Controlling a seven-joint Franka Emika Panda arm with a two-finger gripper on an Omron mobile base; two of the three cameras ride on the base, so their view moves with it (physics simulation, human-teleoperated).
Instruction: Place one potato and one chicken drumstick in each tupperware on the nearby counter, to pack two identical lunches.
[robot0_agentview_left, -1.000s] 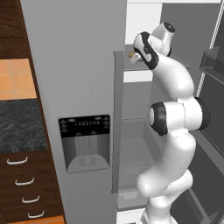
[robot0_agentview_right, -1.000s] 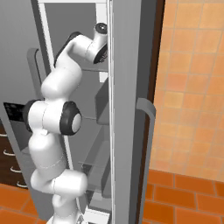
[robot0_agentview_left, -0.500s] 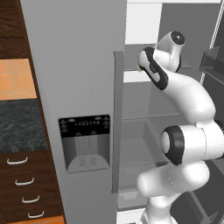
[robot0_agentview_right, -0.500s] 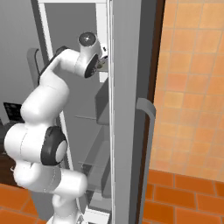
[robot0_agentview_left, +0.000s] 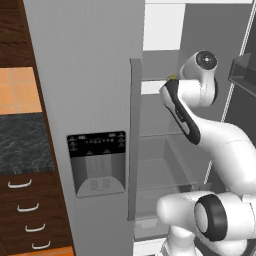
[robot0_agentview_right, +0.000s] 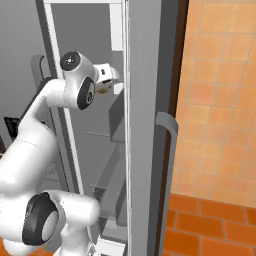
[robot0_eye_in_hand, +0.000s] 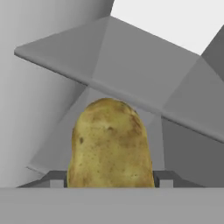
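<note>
The potato (robot0_eye_in_hand: 110, 144) has rough, matt, speckled brown skin. Smooth matt grey fridge door (robot0_agentview_left: 85, 90); speckled black stone counter (robot0_agentview_left: 22, 142) over dark wood drawers (robot0_agentview_left: 27, 222); orange tiled wall (robot0_agentview_right: 215, 100).

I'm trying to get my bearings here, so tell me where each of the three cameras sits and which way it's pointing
Left base view: behind the arm's left, facing the open fridge and counter; arm at right.
Right base view: behind its right, facing the fridge door edge and orange tiled wall; arm at left.
Hand view: on the hand, looking along the gripper at the potato between its fingertips.
Both base views share the arm and fridge shelves.
</note>
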